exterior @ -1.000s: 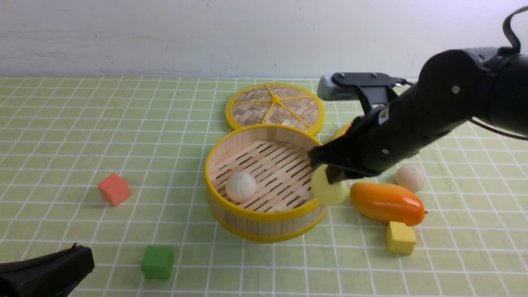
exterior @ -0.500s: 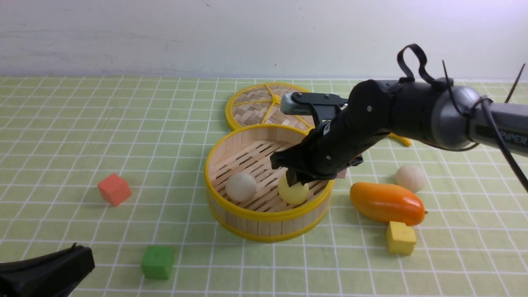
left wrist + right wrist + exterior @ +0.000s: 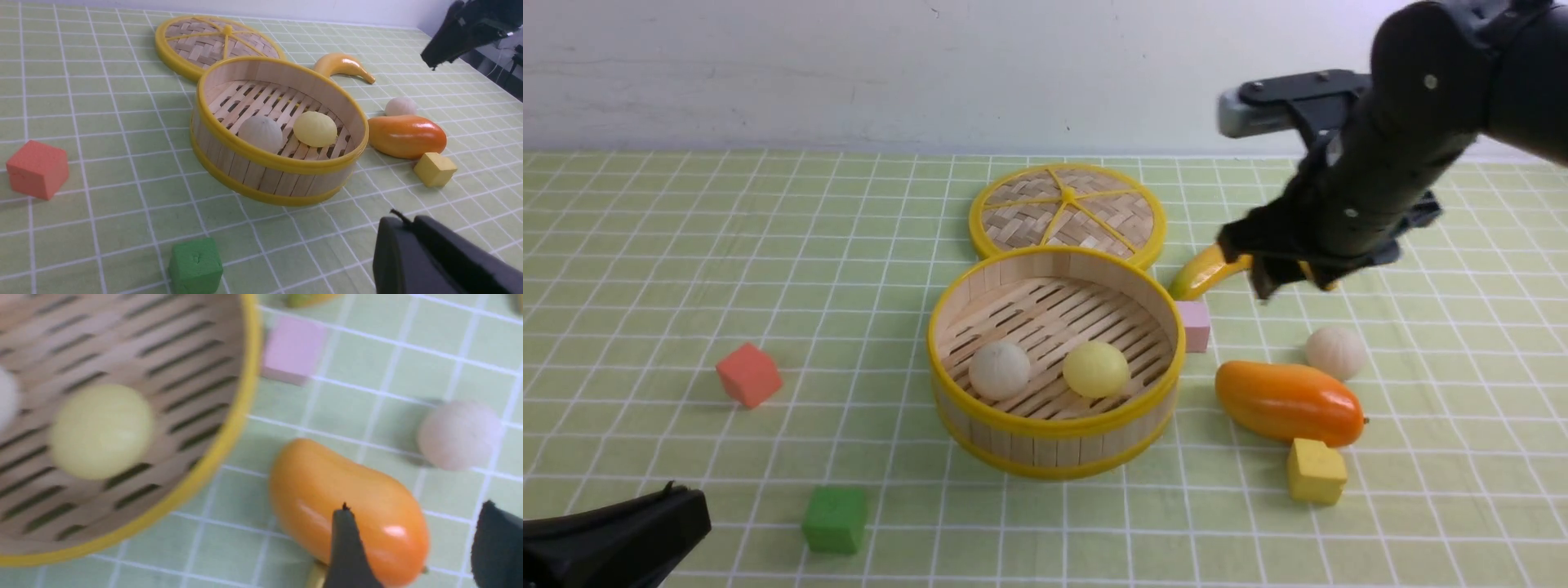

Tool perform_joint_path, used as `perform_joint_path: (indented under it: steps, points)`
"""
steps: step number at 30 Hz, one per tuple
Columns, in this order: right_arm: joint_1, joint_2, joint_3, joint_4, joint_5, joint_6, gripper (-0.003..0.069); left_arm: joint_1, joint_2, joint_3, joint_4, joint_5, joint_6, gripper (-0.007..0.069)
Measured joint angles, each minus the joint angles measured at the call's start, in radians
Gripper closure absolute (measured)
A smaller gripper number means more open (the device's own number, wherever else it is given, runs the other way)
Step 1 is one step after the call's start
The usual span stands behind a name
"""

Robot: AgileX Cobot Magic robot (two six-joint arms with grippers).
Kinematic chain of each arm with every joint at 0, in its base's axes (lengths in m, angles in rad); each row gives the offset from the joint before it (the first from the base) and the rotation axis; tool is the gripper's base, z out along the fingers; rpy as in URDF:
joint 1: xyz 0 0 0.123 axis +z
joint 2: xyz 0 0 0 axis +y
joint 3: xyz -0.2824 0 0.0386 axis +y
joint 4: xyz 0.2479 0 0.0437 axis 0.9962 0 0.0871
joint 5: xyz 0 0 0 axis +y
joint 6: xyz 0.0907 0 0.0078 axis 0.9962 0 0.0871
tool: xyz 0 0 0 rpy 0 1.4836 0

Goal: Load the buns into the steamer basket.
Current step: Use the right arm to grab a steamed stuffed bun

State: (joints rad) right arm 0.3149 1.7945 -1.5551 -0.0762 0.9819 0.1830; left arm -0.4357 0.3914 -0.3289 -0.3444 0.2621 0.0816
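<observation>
White bun (image 3: 1000, 369) and yellow bun (image 3: 1096, 368) sit in the steamer basket (image 3: 1054, 426); third bun (image 3: 1335, 353) lies beyond the mango (image 3: 1289, 403) beside it. Right pincer (image 3: 1286, 282) gapes empty; left pincer (image 3: 682, 514), can't tell.

This looks like a robot test bench in a lab, not a real kitchen; the table wears a pale green checked cloth (image 3: 645, 286) and backs onto a bare white wall (image 3: 809, 73); the food is pretend, a glossy mango (image 3: 1289, 402) and a banana (image 3: 1205, 273); a red cube (image 3: 749, 374), a green cube (image 3: 834, 518), a yellow cube (image 3: 1315, 471) and a pink cube (image 3: 1196, 325) lie scattered about; a black robot arm (image 3: 1405, 147) reaches over the cloth.
</observation>
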Motion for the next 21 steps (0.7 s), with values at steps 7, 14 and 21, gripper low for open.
perform_joint_path:
  steps: [7, 14, 21]
  points:
    - [-0.130, 0.065, 0.098, 0.027, -0.118, 0.041, 0.0339, 0.000, 0.000, 0.000, 0.000, 0.000, 0.000, 0.0594]
    - [-0.186, 0.119, 0.100, 0.103, -0.276, 0.033, 0.0344, 0.000, 0.000, 0.000, 0.000, 0.000, 0.000, 0.0589]
    - [-0.194, 0.174, 0.100, 0.111, -0.348, 0.030, 0.0344, 0.000, 0.000, 0.000, 0.000, 0.000, 0.000, 0.0589]
